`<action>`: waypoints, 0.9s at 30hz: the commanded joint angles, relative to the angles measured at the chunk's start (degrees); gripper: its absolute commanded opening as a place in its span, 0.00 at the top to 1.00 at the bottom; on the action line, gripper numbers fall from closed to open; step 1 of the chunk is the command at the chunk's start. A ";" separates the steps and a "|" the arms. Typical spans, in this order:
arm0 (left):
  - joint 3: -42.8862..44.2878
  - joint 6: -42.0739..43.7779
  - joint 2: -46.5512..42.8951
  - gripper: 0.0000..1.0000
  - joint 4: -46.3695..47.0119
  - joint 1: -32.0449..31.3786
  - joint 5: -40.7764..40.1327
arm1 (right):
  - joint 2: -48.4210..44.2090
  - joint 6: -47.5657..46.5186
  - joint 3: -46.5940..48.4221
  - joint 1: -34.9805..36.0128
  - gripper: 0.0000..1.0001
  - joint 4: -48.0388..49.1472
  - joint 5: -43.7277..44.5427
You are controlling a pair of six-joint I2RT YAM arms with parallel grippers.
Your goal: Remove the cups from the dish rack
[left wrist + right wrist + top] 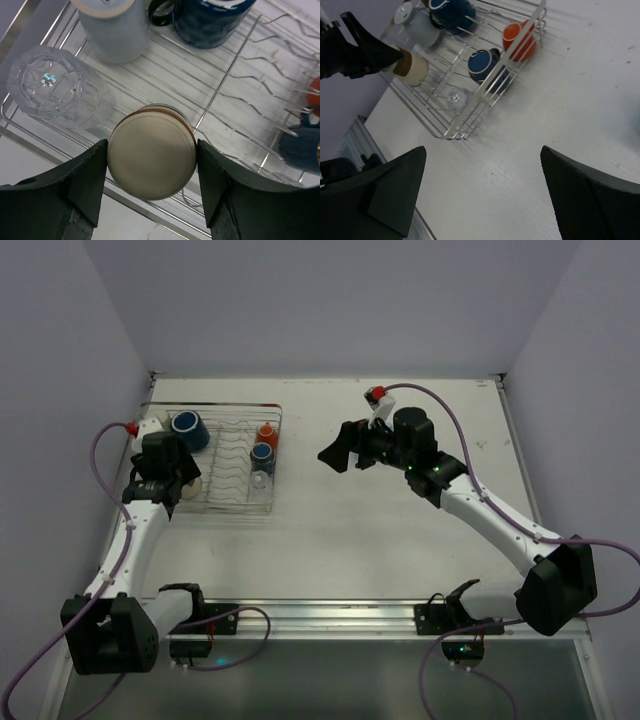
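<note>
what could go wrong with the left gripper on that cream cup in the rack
The left gripper pinches the cream cup by its smooth round sides, so it may slip on lifting. The clear glass stands close beside it and could get knocked. The cup's rim might catch a wire of the dish rack.

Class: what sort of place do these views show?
Probably a robotics lab bench: two robot arms bolted to a white table, blank walls, a dish rack of cups.
</note>
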 commanded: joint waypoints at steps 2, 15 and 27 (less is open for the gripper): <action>4.53 -0.11 -5.40 0.72 1.71 0.48 4.09 | -2.86 10.15 -2.67 1.76 0.01 14.43 -6.06; 2.79 -13.45 -19.11 0.76 12.06 0.31 45.47 | 0.48 26.34 -11.89 6.77 0.05 44.74 -10.63; -12.33 -36.93 -27.20 0.79 39.92 -0.39 63.16 | 6.00 30.74 -10.77 8.97 0.15 50.91 -14.93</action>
